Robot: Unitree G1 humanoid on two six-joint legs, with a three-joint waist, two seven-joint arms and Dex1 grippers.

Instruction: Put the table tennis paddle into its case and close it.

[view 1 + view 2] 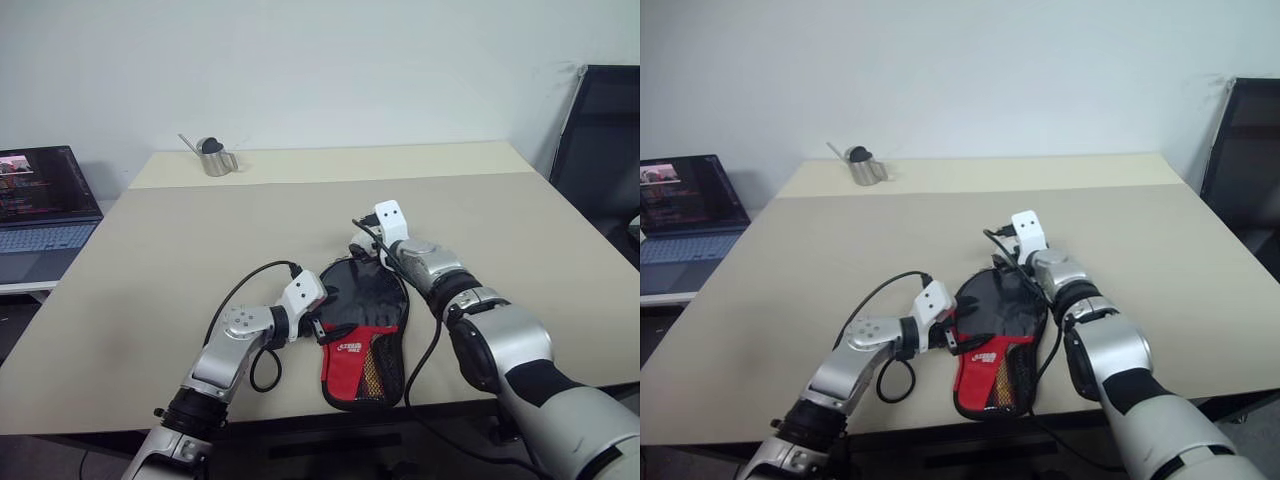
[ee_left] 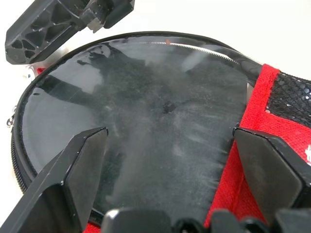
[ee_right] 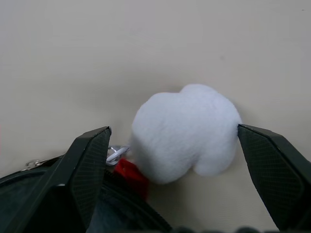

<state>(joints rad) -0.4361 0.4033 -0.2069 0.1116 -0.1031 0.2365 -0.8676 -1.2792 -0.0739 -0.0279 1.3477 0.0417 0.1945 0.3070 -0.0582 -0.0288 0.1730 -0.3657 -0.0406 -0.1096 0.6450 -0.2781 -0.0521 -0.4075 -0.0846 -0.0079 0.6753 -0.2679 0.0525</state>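
The tabletop (image 1: pixel 200 250) is a broad, pale beige surface, with a lighter strip running along its far edge. Near the front edge lies the case (image 1: pixel 362 335), a paddle-shaped pouch of black and red fabric with a mesh pocket and a small white logo, its round end pointing away from the front edge. A small white plush charm (image 3: pixel 187 131) rests on the surface just beyond that round end. Well apart, on the far left of the lighter strip, stands a small metal watering can (image 1: pixel 212 157).

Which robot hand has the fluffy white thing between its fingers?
The right gripper. Its open fingers sit either side of the white plush charm, while the left gripper faces the black and red case.
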